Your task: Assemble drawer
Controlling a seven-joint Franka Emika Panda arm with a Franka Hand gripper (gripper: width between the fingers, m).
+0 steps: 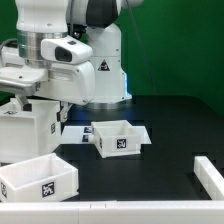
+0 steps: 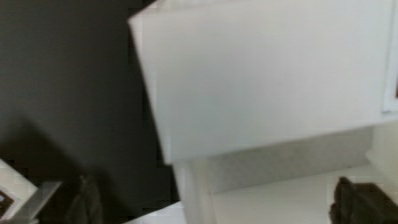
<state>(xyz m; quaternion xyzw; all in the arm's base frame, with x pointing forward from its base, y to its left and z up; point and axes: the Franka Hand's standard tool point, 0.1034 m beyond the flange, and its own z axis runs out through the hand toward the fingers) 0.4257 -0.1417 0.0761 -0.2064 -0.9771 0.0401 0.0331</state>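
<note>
The drawer's large white casing point(image 1: 30, 130) stands at the exterior view's left with a tag on its right side. It fills the wrist view point(image 2: 267, 80) as a blank white block. My gripper point(image 1: 14, 100) hangs right over the casing's top. In the wrist view the gripper point(image 2: 222, 203) is open, its dark fingertips point(image 2: 80, 200) wide apart, one beside the casing's edge with a dark gap between, the other over its white face. Two open-top trays sit on the table: one in the middle point(image 1: 118, 138), one at the front left point(image 1: 40, 178), each tagged.
The marker board point(image 1: 76, 130) lies flat under the middle tray. A white angled rail point(image 1: 210, 175) lies at the exterior view's front right. The robot's base point(image 1: 100, 70) stands behind the casing. The black table point(image 1: 170, 120) ends at a green wall.
</note>
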